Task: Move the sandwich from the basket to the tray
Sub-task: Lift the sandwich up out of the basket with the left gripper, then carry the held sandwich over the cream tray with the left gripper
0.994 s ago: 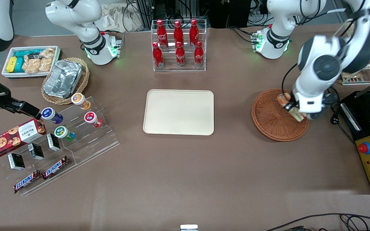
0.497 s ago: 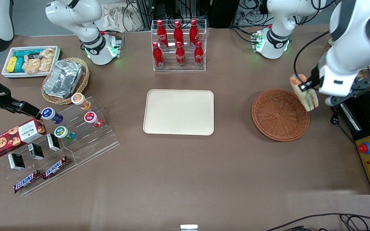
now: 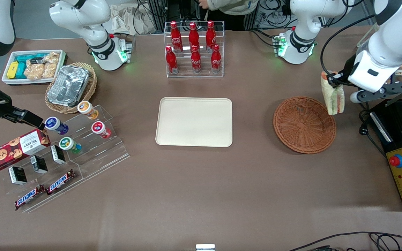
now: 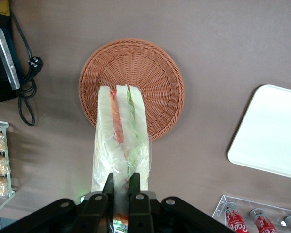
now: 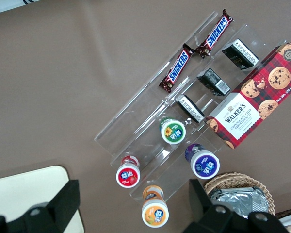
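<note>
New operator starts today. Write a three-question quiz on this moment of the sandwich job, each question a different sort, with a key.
1. True or false: the sandwich lies in the basket.
2. What does the gripper hold? A) a bottle B) the sandwich C) nothing
3. Fill in: the tray has ___ on it.

Key
1. False: it hangs in the air above the basket's rim at the working arm's end of the table.
2. B: the gripper is shut on it, above the basket.
3. Nothing.
</note>
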